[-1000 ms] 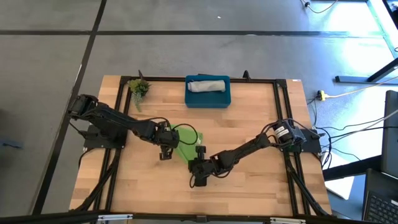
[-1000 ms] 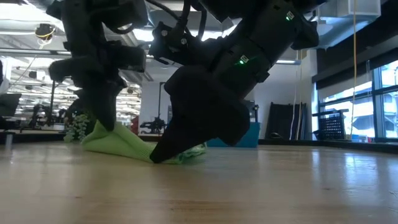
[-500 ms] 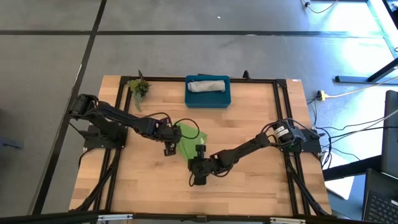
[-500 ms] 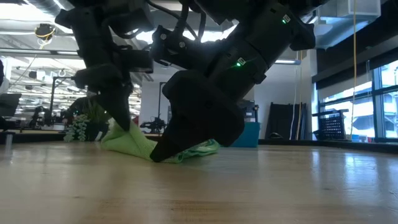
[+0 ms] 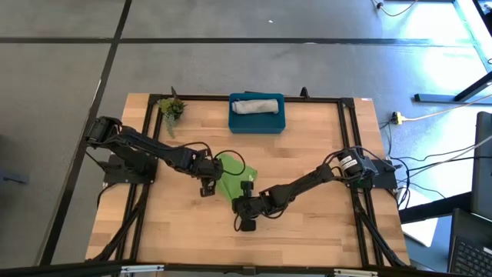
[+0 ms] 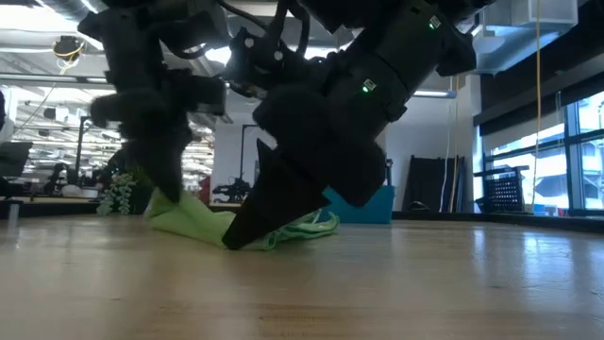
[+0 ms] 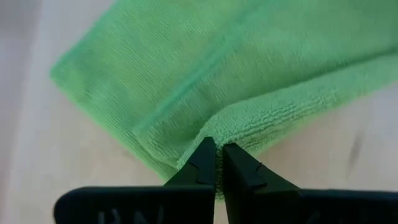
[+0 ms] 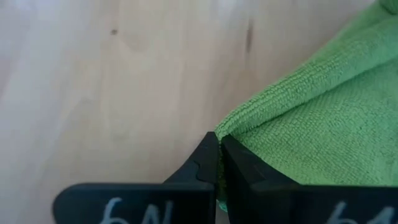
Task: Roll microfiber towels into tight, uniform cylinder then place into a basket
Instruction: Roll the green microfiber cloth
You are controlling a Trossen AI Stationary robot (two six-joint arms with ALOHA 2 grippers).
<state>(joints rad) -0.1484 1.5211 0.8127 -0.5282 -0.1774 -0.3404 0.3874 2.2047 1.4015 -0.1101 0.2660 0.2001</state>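
The lime green towel lies partly folded on the table's middle; it also shows in the low view. My left gripper is shut on its left edge, as the left wrist view shows. My right gripper is shut on its near end, as the right wrist view shows. The light grey towel lies rolled in the teal basket at the table's far middle. My left gripper pinches a thick folded edge on the towel's left side between its two fingertips. The fingers come from above, pointing down. The towel lies slack on the table beyond them. My right gripper pinches the towel's near corner between its two fingertips. The fingers slant down from the table's right and near side. The corner sits at table height, and the rest of the towel lies slack on the wood.
A small green plant sprig lies at the table's far left. A black frame runs along the table's edges. Bare wood spreads near the front edge and on the right.
My left gripper has gone toward the table's right with the towel's left edge, then back a little to the left. The towel's left part has been pushed over and bunched toward the right. My right gripper has kept its hold at the near end.
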